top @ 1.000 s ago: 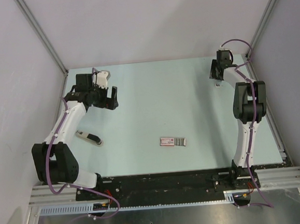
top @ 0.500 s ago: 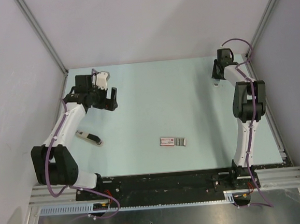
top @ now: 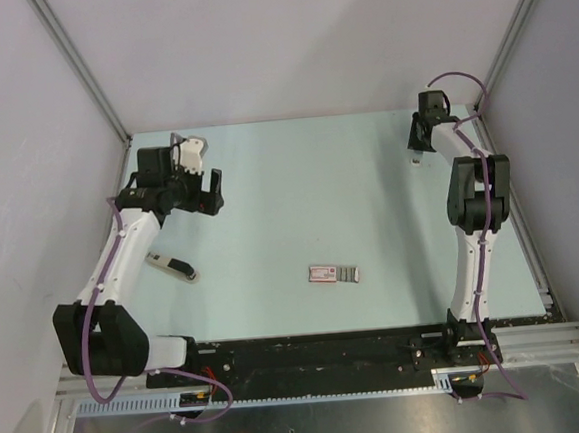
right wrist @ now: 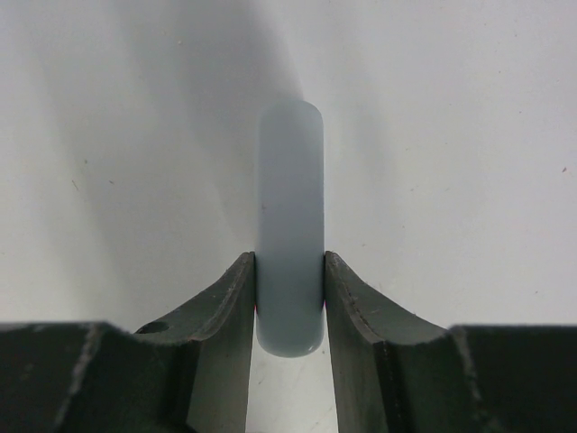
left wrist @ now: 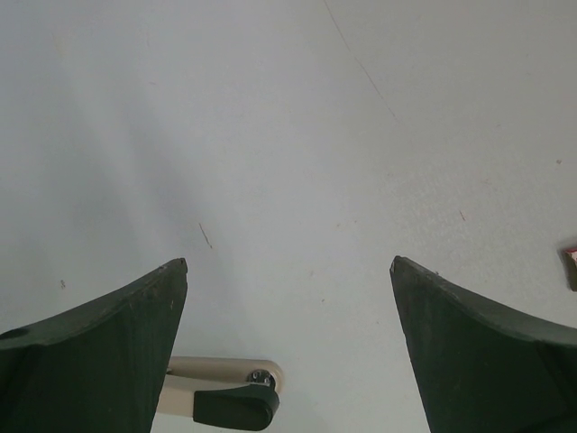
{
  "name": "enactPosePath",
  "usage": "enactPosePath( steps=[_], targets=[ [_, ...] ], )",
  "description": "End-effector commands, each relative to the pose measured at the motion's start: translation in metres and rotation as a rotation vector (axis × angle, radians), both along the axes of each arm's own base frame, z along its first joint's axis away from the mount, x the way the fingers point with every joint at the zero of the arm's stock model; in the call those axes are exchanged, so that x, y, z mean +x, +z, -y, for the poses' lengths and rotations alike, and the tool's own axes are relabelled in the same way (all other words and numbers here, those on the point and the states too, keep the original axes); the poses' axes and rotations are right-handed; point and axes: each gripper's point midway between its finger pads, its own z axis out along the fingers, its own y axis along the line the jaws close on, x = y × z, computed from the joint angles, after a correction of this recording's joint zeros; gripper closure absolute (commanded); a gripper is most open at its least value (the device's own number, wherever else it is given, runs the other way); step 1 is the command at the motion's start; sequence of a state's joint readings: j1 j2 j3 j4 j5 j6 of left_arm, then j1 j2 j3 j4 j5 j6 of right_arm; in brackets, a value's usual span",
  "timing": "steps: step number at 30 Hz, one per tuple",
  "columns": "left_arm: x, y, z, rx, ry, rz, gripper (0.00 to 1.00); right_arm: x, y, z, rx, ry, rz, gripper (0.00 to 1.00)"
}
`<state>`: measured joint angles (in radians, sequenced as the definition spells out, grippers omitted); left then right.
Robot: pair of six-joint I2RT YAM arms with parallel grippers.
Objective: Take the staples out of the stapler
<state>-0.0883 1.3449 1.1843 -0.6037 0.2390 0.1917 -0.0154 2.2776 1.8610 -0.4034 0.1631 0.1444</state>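
The stapler [top: 170, 265], a slim black bar with a pale end, lies on the table at the left. Its rounded end shows at the bottom of the left wrist view [left wrist: 225, 401], beige under black. My left gripper [top: 214, 190] is open and empty above the table, behind the stapler; its open gap [left wrist: 288, 262] holds nothing. My right gripper [top: 420, 152] is at the far right back, shut on a pale grey-blue rounded bar [right wrist: 289, 198] that stands out between its fingers. No staples show in any view.
A flat pink-labelled box [top: 333, 273] lies near the middle front of the table; its edge shows at the right of the left wrist view [left wrist: 571, 268]. Walls stand close on the left, back and right.
My left arm has drawn a little to the left and front, with its gripper still open. The right arm has hardly moved. The stapler and box lie as before.
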Motion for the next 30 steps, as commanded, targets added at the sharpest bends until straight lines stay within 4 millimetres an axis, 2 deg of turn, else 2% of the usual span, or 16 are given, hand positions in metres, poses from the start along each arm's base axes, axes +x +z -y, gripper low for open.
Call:
enactPosePath(
  steps=[1,4,8,12,15,18,21,27,30],
  targets=[
    [-0.004,0.009,-0.004,0.007,-0.002,0.038,0.01,-0.013,0.006,-0.034,0.092,0.048,-0.036,0.99],
    [-0.005,0.01,-0.003,-0.003,-0.001,0.038,0.01,-0.019,0.025,-0.083,0.152,0.123,0.01,1.0],
    [-0.005,0.011,-0.003,-0.013,0.008,0.034,0.01,-0.038,0.054,-0.156,0.221,0.206,0.075,1.0],
    [-0.007,0.011,-0.007,-0.011,0.022,0.037,0.01,-0.07,0.069,-0.219,0.303,0.266,0.103,1.0],
    [-0.011,0.011,-0.013,-0.002,0.035,0.041,0.01,-0.101,0.073,-0.267,0.324,0.331,0.095,1.0],
    [-0.017,0.005,-0.018,0.004,0.04,0.024,0.01,-0.131,0.079,-0.307,0.319,0.39,0.088,1.0],
    [-0.029,-0.002,-0.011,-0.038,-0.015,0.006,0.0,-0.16,0.095,-0.346,0.381,0.443,0.108,1.0],
    [-0.069,-0.005,0.016,-0.147,-0.192,0.021,0.0,-0.215,0.134,-0.422,0.624,0.475,0.16,1.0],
    [-0.083,-0.015,0.021,-0.169,-0.225,0.001,0.01,-0.237,0.148,-0.451,0.708,0.466,0.185,1.0]
  ],
)
